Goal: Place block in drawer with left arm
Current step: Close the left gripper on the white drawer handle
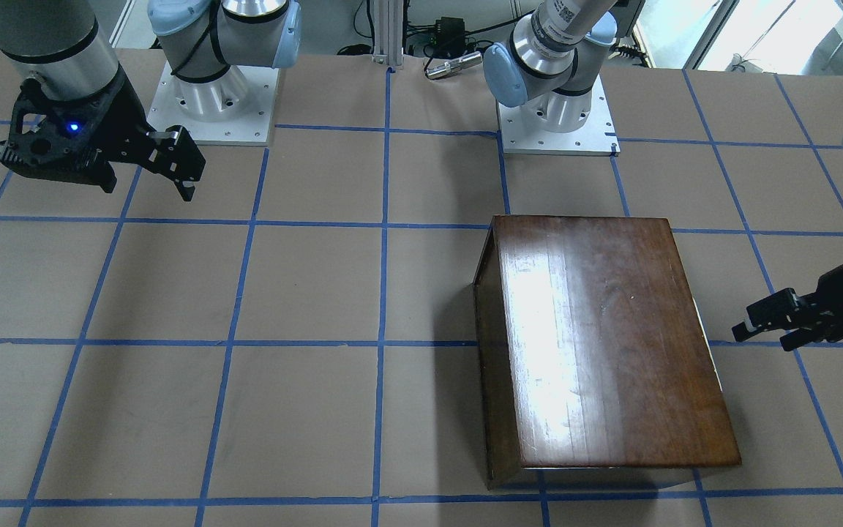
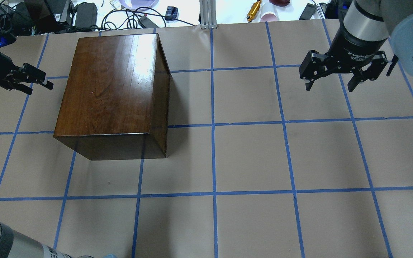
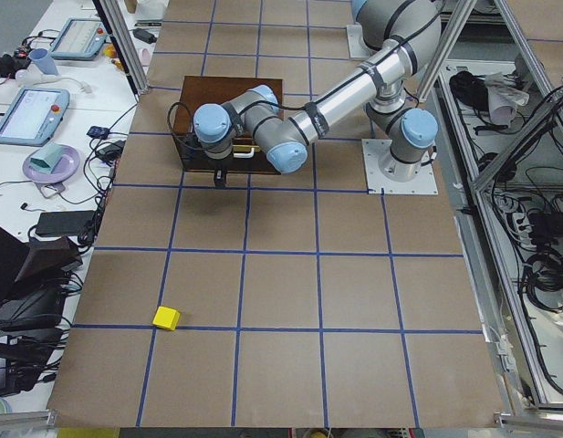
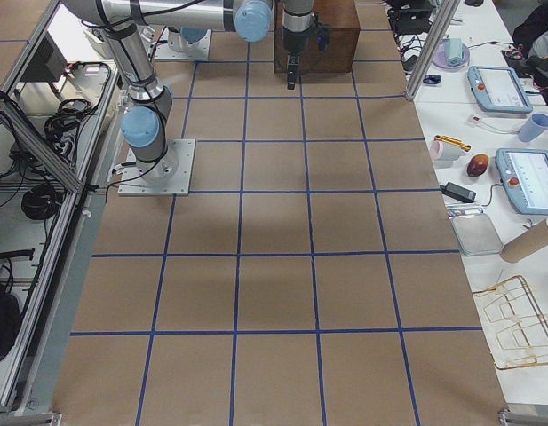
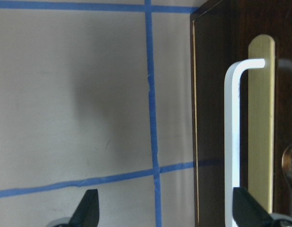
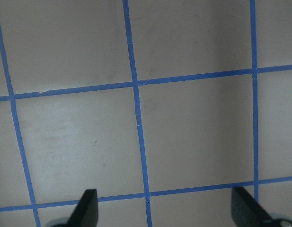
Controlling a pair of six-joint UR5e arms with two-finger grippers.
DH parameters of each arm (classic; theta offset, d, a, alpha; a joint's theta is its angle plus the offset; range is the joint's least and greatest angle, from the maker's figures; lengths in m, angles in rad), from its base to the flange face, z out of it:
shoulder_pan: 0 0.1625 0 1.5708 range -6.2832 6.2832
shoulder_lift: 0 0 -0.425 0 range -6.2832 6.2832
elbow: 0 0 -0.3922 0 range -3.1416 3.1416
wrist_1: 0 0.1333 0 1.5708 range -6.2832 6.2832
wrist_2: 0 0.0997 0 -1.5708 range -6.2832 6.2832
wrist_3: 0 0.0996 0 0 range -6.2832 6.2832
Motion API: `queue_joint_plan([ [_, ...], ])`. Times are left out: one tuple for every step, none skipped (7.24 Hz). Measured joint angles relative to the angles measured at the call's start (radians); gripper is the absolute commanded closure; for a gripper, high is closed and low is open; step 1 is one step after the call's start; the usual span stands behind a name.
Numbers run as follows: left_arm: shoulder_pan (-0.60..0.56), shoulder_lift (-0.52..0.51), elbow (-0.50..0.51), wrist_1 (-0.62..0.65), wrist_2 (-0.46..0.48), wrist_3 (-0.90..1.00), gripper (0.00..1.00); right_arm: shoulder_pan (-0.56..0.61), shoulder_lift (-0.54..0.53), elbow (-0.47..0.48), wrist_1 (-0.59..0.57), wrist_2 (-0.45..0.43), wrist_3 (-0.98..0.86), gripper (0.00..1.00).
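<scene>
Fingers of the left gripper, parted and empty, face the closed drawer, probably to open it before fetching the distant block.

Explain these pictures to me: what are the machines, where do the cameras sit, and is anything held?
The robot's left arm and right arm, each with a gripper, work at a brown table. Four pictures come from fixed cameras: facing the robot, behind it, and at each table end. Two come from wrist cameras. A dark wooden box sits there, its drawer apparently shut; a yellow block lies apart from it. The left gripper faces the drawer's pale handle; the right gripper hangs over bare table. Both are open, empty.
</scene>
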Motion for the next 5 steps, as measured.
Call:
queue_joint_plan([
  [0.000, -0.015, -0.002, 0.008, -0.024, -0.003, 0.00, 0.000, 0.000, 0.000, 0.000, 0.000, 0.000, 0.00],
  [-0.001, -0.025, -0.002, 0.010, -0.043, -0.005, 0.00, 0.000, 0.000, 0.000, 0.000, 0.000, 0.000, 0.00],
  [-0.001, -0.031, -0.002, 0.011, -0.064, -0.007, 0.00, 0.000, 0.000, 0.000, 0.000, 0.000, 0.000, 0.00],
  [-0.003, -0.036, -0.004, 0.011, -0.082, -0.013, 0.00, 0.000, 0.000, 0.000, 0.000, 0.000, 0.000, 0.00],
  [-0.007, -0.040, -0.006, 0.010, -0.093, -0.021, 0.00, 0.000, 0.000, 0.000, 0.000, 0.000, 0.000, 0.00],
])
